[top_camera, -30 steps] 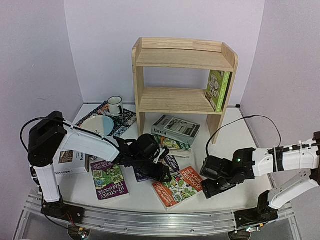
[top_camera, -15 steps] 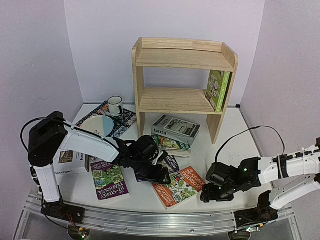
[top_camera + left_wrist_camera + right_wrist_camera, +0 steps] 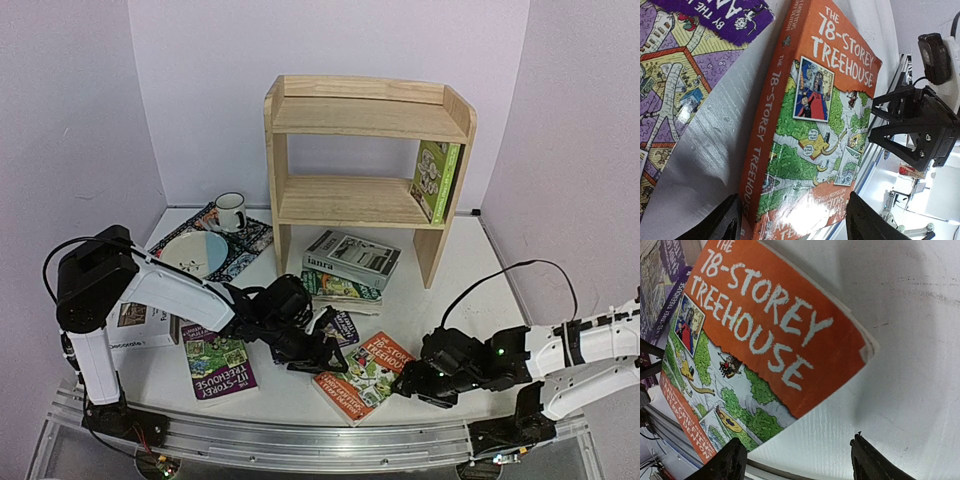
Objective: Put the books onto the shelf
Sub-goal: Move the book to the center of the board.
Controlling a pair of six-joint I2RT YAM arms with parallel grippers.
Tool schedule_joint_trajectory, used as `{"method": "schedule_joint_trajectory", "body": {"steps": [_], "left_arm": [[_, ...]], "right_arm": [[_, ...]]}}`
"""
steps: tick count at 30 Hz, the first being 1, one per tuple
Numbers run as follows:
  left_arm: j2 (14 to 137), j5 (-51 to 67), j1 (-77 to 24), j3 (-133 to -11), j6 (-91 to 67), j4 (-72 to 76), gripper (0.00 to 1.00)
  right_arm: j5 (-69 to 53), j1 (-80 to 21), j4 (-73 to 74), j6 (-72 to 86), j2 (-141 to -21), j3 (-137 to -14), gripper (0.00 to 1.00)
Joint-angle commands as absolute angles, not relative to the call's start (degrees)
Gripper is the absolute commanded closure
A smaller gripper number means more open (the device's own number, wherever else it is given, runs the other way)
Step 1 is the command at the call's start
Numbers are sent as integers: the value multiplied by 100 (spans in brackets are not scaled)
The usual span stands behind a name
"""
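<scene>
The orange book [image 3: 360, 375], the 78-Storey Treehouse, lies cover up on the table [image 3: 455, 300] at front centre, well short of the shelf [image 3: 370, 160]. Its long axis runs diagonally from near-left to far-right, the title end toward the far right and the spine facing far-left, next to the purple book [image 3: 670, 85]. The left gripper [image 3: 315, 358] is at its spine side, jaws wide apart with the book's lower end lying between the 2 fingers, gripping nothing as far as the wrist view shows. The right gripper [image 3: 797, 462] sits just off the title corner, also spread wide and empty. That corner seems to cast a shadow, so it may be slightly raised. The step looks like a 2-arm pickup. It would go best if 1 finger slid under that raised edge before closing across the book's thickness, gripping deep enough that the paperback does not droop, then turning it upright, spine outward, for the shelf
</scene>
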State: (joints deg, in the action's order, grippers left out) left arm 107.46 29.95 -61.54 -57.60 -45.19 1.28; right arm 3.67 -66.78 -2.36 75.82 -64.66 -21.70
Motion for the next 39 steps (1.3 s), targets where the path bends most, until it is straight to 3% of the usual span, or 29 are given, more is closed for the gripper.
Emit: {"method": "schedule_joint_trajectory", "body": {"steps": [1, 15, 32, 39], "left_arm": [[10564, 3324, -6158, -5821, -4642, 627, 28], [10224, 2783, -5945, -5570, -4502, 396, 28], [10041, 2051, -5873, -5742, -4237, -281, 27], [10177, 2136, -5871, -5798, -4236, -276, 27]], "right_arm": [[382, -6680, -540, 8116, -6735, -1944, 29], [852, -6553, -633, 8531, -6446, -1632, 37], [1023, -6548, 169, 7604, -5920, -2369, 34], [1066, -6548, 157, 7927, -6471, -2608, 36]]}}
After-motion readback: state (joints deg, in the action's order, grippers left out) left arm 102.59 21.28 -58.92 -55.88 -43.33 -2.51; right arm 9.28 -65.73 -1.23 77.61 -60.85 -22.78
